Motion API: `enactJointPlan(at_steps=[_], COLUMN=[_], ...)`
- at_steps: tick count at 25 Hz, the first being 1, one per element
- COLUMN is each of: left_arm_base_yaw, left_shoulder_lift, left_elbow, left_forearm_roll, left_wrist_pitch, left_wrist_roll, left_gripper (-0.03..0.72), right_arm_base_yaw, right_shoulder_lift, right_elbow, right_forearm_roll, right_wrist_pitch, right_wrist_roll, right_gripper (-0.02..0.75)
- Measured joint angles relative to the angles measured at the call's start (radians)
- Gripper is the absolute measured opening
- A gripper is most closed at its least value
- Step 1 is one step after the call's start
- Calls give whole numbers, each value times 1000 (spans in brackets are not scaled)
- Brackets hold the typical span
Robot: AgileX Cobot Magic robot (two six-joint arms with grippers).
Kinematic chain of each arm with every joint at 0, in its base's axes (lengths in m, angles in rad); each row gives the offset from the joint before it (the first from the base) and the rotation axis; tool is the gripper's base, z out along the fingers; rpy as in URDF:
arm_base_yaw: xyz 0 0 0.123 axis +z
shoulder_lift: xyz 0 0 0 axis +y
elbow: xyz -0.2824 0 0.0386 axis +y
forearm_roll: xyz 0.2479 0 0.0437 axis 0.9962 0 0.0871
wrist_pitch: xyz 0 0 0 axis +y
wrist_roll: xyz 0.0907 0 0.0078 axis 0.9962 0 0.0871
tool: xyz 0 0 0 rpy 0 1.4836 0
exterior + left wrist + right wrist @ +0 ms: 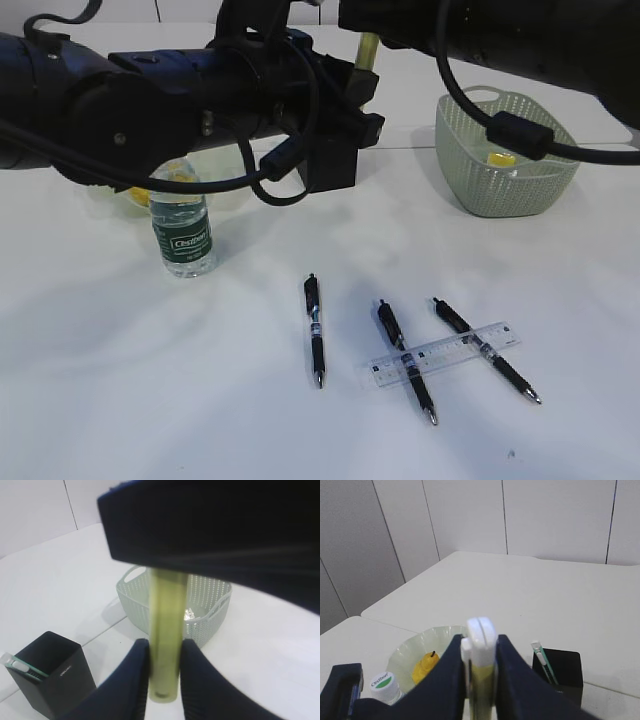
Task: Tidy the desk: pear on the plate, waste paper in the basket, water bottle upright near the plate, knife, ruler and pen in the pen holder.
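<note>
Both grippers are shut on one yellow-green stick with a white end, held in the air above the black pen holder. My left gripper clamps its lower part. My right gripper clamps it just under the white end. A green-white knife stands in the pen holder. The pear lies on the pale green plate. The water bottle stands upright beside it. Three pens and a clear ruler lie on the desk; the ruler rests across two of them.
The green basket stands at the back right with paper scraps inside. Both arms and their cables hang over the back of the desk, hiding most of the plate in the exterior view.
</note>
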Motion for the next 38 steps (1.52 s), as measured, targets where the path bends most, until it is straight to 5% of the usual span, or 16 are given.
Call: enactJointPlan(at_steps=[20,29,38], left_arm_base_yaw=[0,0,0], left_shoulder_lift=[0,0,0], left_elbow=[0,0,0], left_forearm_roll=[0,0,0], left_wrist_pitch=[-30,-28,-7], left_wrist_roll=[0,0,0], left_gripper=[257,432,448], right_arm_base_yaw=[4,4,4], right_shoulder_lift=[0,0,0], right_elbow=[0,0,0], right_forearm_roll=[0,0,0], right_wrist_pitch=[-21,-23,-23], right_wrist_roll=[12,12,-8], right_gripper=[106,105,105])
